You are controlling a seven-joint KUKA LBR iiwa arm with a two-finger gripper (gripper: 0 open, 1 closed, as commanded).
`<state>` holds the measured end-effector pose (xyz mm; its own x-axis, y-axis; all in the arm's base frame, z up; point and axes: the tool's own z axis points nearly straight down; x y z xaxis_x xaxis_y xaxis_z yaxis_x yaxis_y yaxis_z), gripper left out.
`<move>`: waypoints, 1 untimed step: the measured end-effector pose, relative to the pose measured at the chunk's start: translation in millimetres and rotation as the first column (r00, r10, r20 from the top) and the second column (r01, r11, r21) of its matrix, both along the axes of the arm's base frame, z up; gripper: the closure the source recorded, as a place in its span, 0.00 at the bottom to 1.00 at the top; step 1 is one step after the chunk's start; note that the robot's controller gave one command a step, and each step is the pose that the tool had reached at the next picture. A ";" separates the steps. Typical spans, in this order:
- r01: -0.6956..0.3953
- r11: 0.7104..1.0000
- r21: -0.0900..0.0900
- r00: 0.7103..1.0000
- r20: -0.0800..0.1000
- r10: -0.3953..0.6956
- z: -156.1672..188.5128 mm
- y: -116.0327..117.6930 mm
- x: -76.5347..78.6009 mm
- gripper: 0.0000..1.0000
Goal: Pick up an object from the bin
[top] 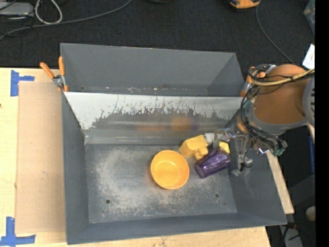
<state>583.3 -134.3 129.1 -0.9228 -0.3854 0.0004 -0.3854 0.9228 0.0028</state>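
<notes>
Light falls evenly from above. The bin's (pixel 154 107) far sloping wall glares pale, and its bottom is duller. The carpet (pixel 154 19) beyond lies dark.

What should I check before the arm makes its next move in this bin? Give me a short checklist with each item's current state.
1. End effector is down inside the bin, at its right side: ok.
2. A thing lies within close reach: ok, the purple object is just beside it.
3. End effector already holds something: cannot tell.
4. Free room round the purple object: not ok, the yellow block lies right against it and the orange bowl is close by.
5. Clearance from the right wall: cannot tell.
</notes>
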 end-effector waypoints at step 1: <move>-0.088 0.996 0.001 0.996 -0.001 0.088 -62.7 4.0 2.9 0.00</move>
